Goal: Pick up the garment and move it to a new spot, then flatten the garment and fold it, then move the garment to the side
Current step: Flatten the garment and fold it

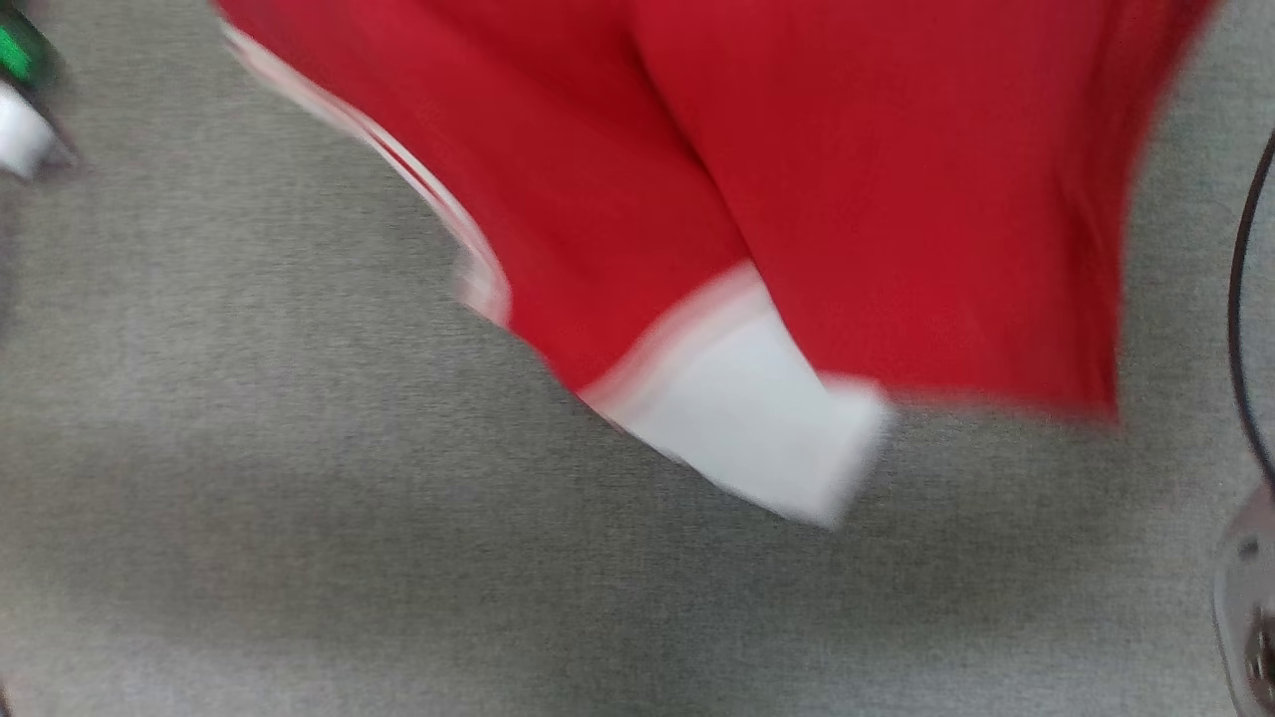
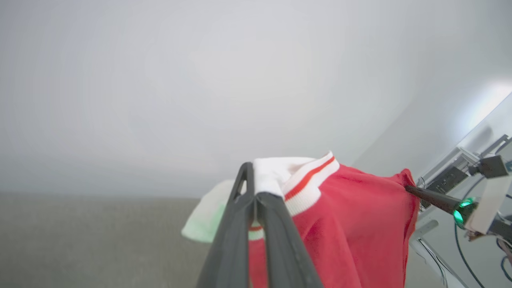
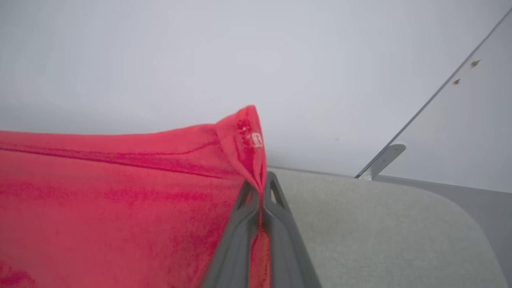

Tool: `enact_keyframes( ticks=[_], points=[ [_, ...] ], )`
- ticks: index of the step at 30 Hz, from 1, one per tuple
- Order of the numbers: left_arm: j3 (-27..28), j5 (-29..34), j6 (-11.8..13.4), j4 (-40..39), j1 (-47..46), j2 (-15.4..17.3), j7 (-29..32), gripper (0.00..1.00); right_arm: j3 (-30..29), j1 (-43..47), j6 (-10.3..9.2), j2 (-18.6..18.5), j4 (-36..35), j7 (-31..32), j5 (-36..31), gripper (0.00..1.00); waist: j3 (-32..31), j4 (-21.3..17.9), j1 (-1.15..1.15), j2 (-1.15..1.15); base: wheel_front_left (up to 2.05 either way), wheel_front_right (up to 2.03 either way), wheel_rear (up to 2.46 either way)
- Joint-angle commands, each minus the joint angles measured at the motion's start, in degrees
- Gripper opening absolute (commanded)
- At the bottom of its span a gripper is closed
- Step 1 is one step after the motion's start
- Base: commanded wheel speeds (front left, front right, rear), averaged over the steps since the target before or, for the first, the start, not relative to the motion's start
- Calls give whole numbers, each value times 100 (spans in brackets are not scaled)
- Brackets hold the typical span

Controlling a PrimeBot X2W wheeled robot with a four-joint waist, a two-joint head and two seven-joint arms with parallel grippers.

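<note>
The garment (image 1: 847,189), a red jersey with a white sleeve, hangs blurred above the grey table surface in the head view. In the left wrist view my left gripper (image 2: 252,180) is shut on the garment (image 2: 360,224) at its white sleeve and striped trim. My right gripper (image 3: 262,186) is shut on a red corner of the garment (image 3: 120,192), which is stretched away to the left. The left wrist view also shows the right gripper (image 2: 412,190) pinching the garment's far corner.
A grey fabric table surface (image 1: 299,498) lies under the garment. A pale wall fills the background. A slanted panel with a bracket (image 3: 384,160) stands at the table's far right. A dark cable (image 1: 1240,299) and robot hardware sit at the right edge.
</note>
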Motion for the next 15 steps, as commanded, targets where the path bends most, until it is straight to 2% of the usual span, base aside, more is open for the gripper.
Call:
enact_keyframes(
  ticks=[1, 7, 10, 13, 15],
  points=[
    [294, -37, 18, 418, -681, 25, 65, 0, -287, -535, -24, 174, 141, -417, -273, 0, 146, -164, 0, 0, 0, 0, 0],
    [682, 96, 25, 1269, -2124, -25, 171, 0, -1009, -1591, -31, 539, 625, -1490, -836, 0, 208, -383, 0, 0, 0, 0, 0],
    [803, 87, 32, 1462, -2708, -111, 154, 0, -1255, -1961, -34, 603, 926, -1955, -1077, 0, 168, -434, 0, 0, 0, 0, 0],
    [874, -31, 33, 1458, -2960, -215, 100, 0, -1446, -2079, -36, 629, 1159, -2352, -1253, 0, 142, -466, 0, 0, 0, 0, 0],
    [740, -37, 32, 1338, -2723, -246, 185, 0, -1444, -1925, -36, 645, 1371, -2490, -1263, 0, 116, -457, 0, 0, 0, 0, 0]
  ],
)
